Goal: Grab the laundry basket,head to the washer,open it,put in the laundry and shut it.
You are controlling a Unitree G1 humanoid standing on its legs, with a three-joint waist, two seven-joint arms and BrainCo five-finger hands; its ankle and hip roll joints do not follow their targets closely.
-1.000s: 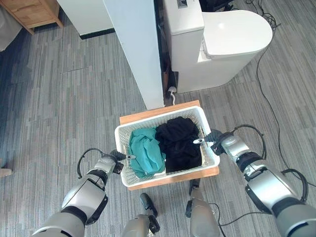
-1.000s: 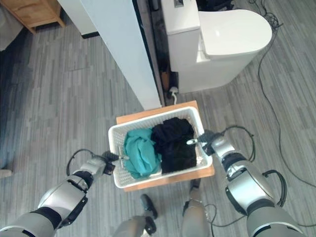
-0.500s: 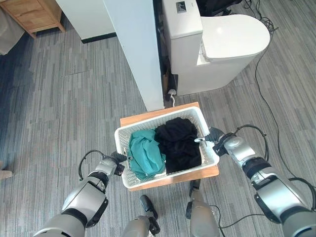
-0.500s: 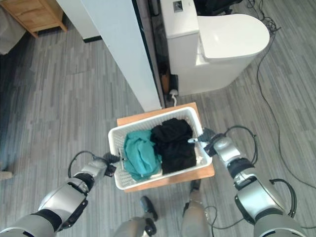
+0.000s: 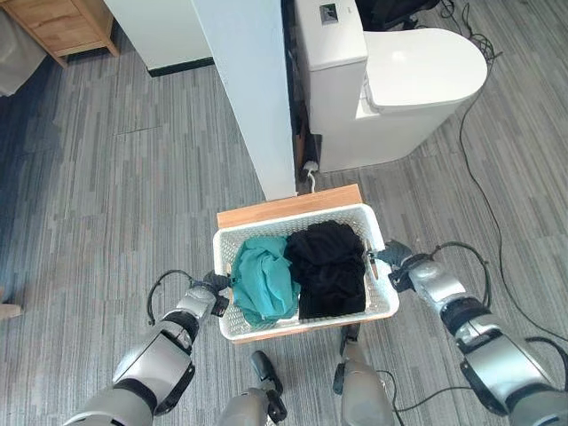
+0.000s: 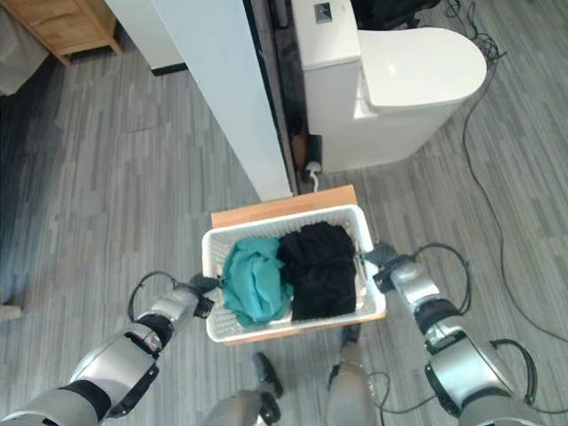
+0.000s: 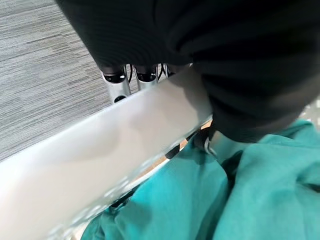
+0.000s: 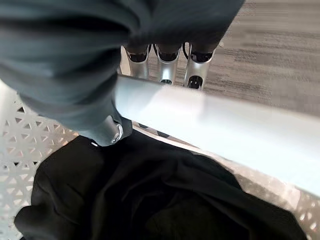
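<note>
Gripping the basket [image 5: 306, 323] by both rims, your left hand [image 5: 216, 286] and right hand [image 5: 394, 258] have drawn it nearer on the stool [image 5: 288, 206], so carry it washerward.

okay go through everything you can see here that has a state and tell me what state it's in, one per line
Basket: gripped at both end rims, over a wooden stand.
Left hand: shut on the basket's rim.
Right hand: shut on the opposite rim.
Teal cloth: crumpled inside the basket, on the left-hand side.
Black cloth: crumpled inside, beside the teal one.
Toilet: lid down.
</note>
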